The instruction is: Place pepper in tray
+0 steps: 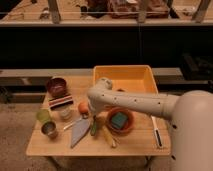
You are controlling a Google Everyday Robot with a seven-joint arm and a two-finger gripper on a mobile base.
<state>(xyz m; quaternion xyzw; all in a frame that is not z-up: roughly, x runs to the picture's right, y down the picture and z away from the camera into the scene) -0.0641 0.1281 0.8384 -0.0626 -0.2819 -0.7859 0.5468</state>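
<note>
The pepper (94,128), small, slim and green, is at the wooden table (135,144) between a grey wedge-shaped item and a yellowish corn-like stick. My white arm reaches in from the right and bends down over it. The gripper (95,118) is at the pepper's upper end, mostly hidden under the arm's wrist. Whether it touches the pepper cannot be told. The tray (125,76), a large yellow-orange bin with raised walls, stands at the back of the table, behind the arm.
An orange-brown bowl (120,121) holding a teal block sits right of the pepper. An orange fruit (83,107), corn-like stick (108,136), grey wedge (78,131), green cup (43,116), metal cup (49,130), dark red bowl (57,86) and a pen-like stick (156,133) also stand on the table.
</note>
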